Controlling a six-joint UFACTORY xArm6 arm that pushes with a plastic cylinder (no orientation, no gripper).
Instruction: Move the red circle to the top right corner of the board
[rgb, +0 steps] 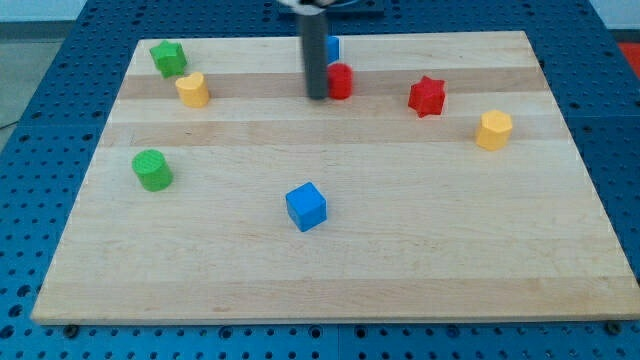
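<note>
The red circle (341, 80) sits on the wooden board (400, 250) near the view's top, a little right of centre. My tip (317, 97) stands right against the red circle's left side, touching or almost touching it. The rod rises from there to the view's top edge. The board's top right corner (520, 38) lies far to the right of the red circle.
A blue block (332, 47) is half hidden behind the rod, just above the red circle. A red star (427, 96) and a yellow hexagon (493, 130) lie to the right. A green star (168, 58), yellow block (192, 90), green circle (152, 170) and blue cube (306, 206) lie elsewhere.
</note>
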